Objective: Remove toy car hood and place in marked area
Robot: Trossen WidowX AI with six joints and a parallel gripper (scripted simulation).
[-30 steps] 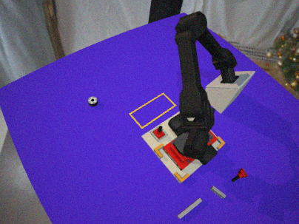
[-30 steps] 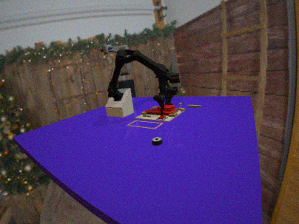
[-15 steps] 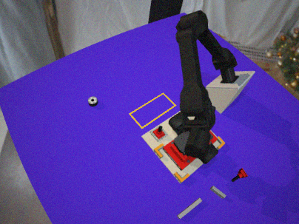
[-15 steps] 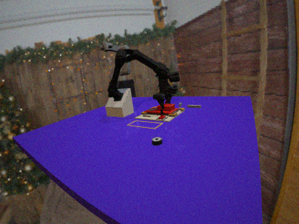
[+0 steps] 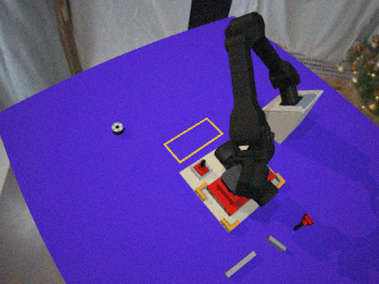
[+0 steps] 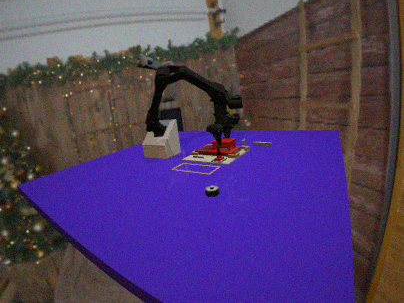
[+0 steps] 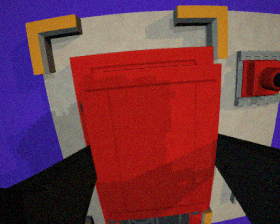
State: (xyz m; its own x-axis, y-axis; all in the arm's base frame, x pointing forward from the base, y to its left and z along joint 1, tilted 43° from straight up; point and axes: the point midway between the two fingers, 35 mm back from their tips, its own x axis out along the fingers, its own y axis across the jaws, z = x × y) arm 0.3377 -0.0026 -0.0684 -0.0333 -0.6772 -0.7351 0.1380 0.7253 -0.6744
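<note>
The toy car's red body lies on a pale board between orange corner brackets. The red hood is between my fingers and appears slightly raised over the car, tilted a little against the body below it. My gripper is shut on the hood, one finger at each long side. In the top view the arm hides most of the hood and the fingertips. The marked area is a yellow outline on the table beside the board, with nothing inside it.
The board also holds a small red part with a black knob. A black-and-white wheel stands beyond the outline. A red piece and two grey bars lie on the board's other side.
</note>
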